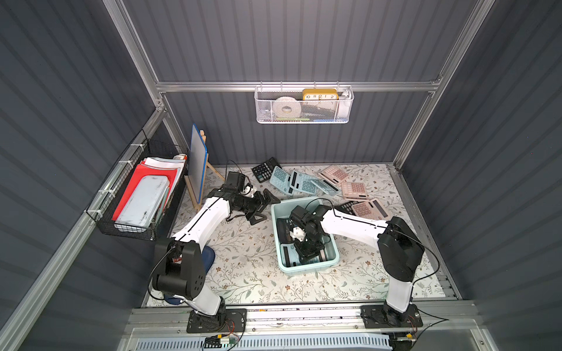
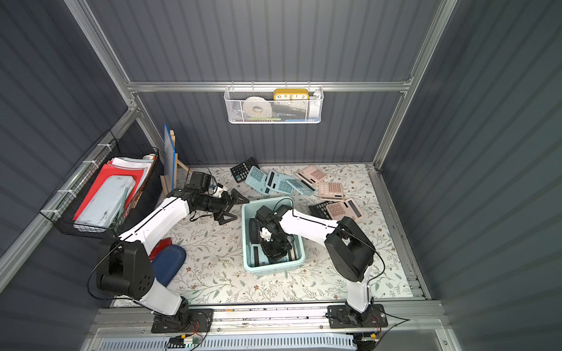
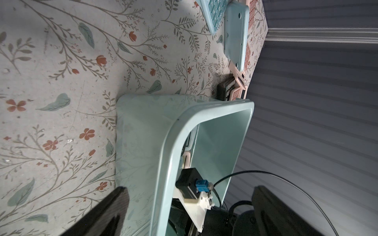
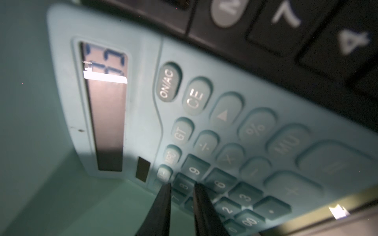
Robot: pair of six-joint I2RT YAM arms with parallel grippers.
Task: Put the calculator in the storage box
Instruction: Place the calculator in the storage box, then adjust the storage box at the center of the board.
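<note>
1. My right jaws are down inside the storage box (image 1: 307,269), which stands in the middle of the desk (image 1: 249,267) in both top views.
2. They are narrow. A slim gap shows between my two black fingertips (image 4: 163,202), and nothing sits in that gap.
3. The tips are right at the number keys of the blue calculator (image 4: 204,126). I cannot tell whether they touch the keys.
4. The blue calculator lies face up on the floor of the box, at the end nearer my bases, with its display next to the box wall.
5. A black calculator (image 4: 306,36) is in the box too, overlapping one long edge of the blue one.
6. My left jaws are spread wide and hold nothing. They sit just beside the far left corner of the box, apart from its outer wall.
7. Beyond the box, a pink calculator (image 1: 353,190) lies loose on the desk among several others.
</note>
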